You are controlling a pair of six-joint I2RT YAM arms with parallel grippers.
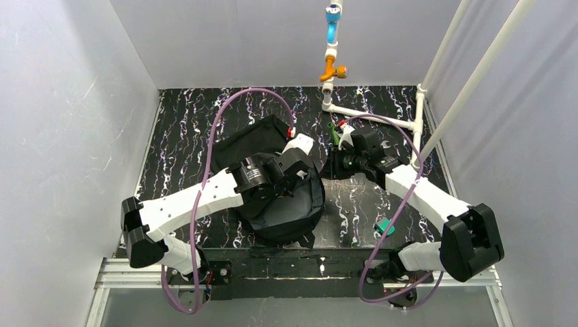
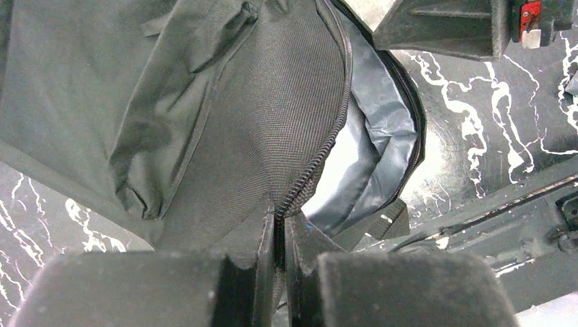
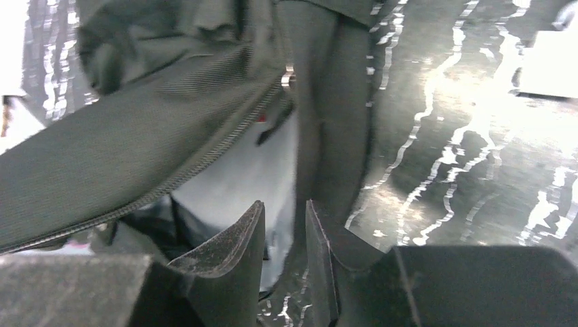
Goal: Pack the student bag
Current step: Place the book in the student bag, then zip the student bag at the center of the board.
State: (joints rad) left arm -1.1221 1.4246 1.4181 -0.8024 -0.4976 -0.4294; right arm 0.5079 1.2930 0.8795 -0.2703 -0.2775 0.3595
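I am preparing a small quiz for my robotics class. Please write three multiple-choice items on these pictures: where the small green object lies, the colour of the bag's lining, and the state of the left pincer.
1. Where does the small green object lie?
A) on top of the student bag
B) on the table, right of the student bag
C) against the left wall

2. What colour is the lining inside the student bag?
A) grey
B) red
C) yellow

3. How is the left pincer?
A) wide open above the table
B) holding the green object
C) shut on the bag's zipper edge

Answers:
1 B: the top view shows it on the table, near the right arm.
2 A: grey shows through the opening.
3 C: its fingers pinch the zipper edge.
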